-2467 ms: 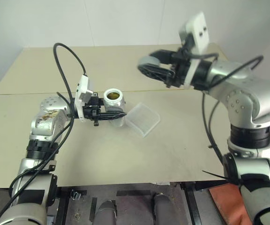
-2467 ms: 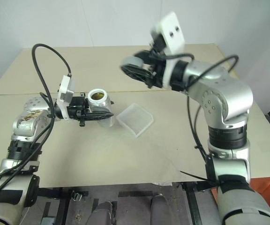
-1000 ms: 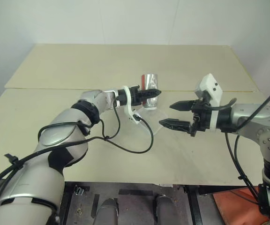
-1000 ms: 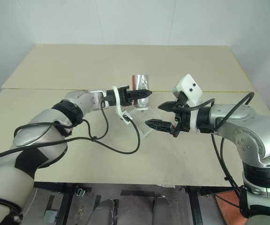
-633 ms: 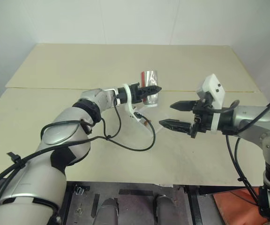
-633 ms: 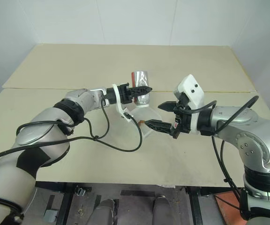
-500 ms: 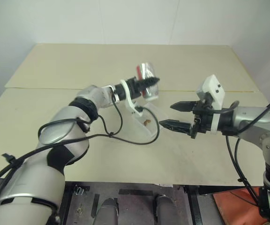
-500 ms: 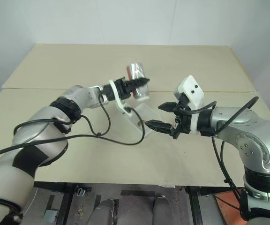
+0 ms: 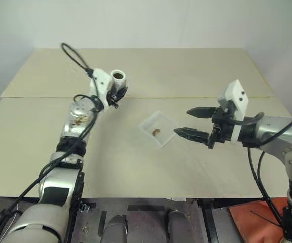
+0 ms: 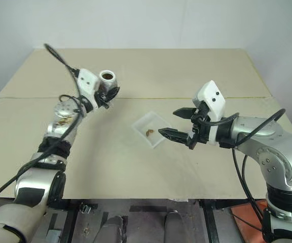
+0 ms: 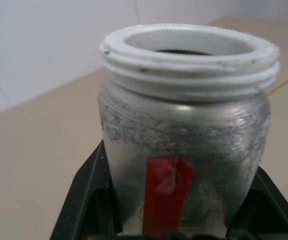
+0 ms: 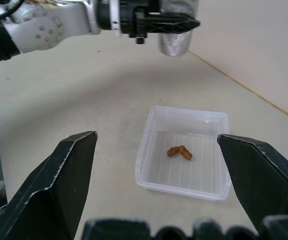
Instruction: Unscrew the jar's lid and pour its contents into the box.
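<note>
Left eye view looks down on a pale beige table (image 9: 136,167) made of two boards that meet along a seam running across it. Raised over the far left part of the table, the left gripper (image 9: 116,92) has its two black fingers closed around the jar (image 9: 117,80), a small silvery cylinder held upright with its white threaded mouth open and facing up. Left wrist view shows the jar close up, its screw rim bare, a strip of red label on its side, and a black finger (image 11: 86,192) pressed against each flank. Near the middle of the table sits the box (image 9: 158,128), a shallow square tray of clear plastic, well apart from the jar. Inside it lie the contents (image 12: 179,152), a few small brown bits clustered near the centre of the tray floor. To the right of the box, the right gripper (image 9: 190,123) hangs above the table with its tips pointing toward the tray; its fingers are spread wide apart with nothing between them. Right wrist view frames the box between those two spread fingers.
</note>
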Available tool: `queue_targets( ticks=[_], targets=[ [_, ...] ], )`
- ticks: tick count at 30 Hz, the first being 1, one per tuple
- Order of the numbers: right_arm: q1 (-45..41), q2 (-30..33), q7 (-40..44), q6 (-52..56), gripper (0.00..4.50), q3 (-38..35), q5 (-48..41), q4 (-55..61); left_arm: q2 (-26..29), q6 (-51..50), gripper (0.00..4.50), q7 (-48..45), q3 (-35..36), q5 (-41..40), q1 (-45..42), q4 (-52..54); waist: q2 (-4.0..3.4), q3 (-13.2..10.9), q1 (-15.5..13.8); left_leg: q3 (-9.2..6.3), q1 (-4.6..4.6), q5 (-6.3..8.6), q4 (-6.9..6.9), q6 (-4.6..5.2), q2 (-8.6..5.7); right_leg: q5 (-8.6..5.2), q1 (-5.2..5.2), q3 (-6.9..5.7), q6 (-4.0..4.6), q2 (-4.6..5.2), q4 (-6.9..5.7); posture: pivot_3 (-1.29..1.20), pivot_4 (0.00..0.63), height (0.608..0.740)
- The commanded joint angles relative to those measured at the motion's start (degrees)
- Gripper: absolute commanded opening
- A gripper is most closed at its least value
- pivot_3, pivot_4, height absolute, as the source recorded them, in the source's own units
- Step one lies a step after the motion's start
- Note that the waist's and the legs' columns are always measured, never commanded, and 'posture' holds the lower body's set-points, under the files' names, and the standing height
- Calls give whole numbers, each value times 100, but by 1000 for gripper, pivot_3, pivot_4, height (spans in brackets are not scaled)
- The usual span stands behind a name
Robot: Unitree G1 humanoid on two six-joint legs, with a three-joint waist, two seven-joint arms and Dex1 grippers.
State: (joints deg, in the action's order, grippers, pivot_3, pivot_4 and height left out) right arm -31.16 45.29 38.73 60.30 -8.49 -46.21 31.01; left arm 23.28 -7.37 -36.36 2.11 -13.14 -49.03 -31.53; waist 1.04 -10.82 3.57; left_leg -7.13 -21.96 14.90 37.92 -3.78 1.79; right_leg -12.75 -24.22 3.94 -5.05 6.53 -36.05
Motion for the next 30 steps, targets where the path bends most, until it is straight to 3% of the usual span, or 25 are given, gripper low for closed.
queue_targets(
  ticks=[1, 13, 21, 24, 30],
  targets=[
    [-42, 22, 12, -278, 4491, -123, 19, 99, 3, -732, 1937, -148, 197, -443, 528, 984, 0, 0, 35, 0, 5, 1, 0, 2, 0, 0, 4, 0, 0, 0, -2, 0, 150, 740],
    [-102, 73, 32, -250, 4491, -53, -52, 105, -342, -60, 1937, 87, 43, -37, 1396, 1151, 1, 1, 24, 1, 11, 5, -1, 9, 1, 1, 6, 1, 3, -2, 1, 0, 150, 740],
    [-118, 49, 26, -271, 4500, 69, -23, 89, -30, -273, 4475, -180, 59, -70, 1896, 1712, 1, 1, 39, 1, 12, 6, -2, 10, 2, 1, 5, 2, 3, -3, 0, 0, 150, 740],
    [-43, 78, 44, -291, 4500, 54, -8, 112, 488, -559, 4475, -551, 165, -228, 2220, 2349, 1, 1, 44, 1, 11, 6, -3, 11, 2, 1, 4, 2, 3, -3, 0, 0, 150, 740],
    [315, 292, 115, -340, 4500, -178, -15, 232, 2305, -1027, 4475, -2144, 852, -981, 3183, 3593, 0, 1, 42, 3, 12, 9, -12, 17, 9, -2, -3, 3, 8, -6, -2, 0, 150, 740]
  ],
)
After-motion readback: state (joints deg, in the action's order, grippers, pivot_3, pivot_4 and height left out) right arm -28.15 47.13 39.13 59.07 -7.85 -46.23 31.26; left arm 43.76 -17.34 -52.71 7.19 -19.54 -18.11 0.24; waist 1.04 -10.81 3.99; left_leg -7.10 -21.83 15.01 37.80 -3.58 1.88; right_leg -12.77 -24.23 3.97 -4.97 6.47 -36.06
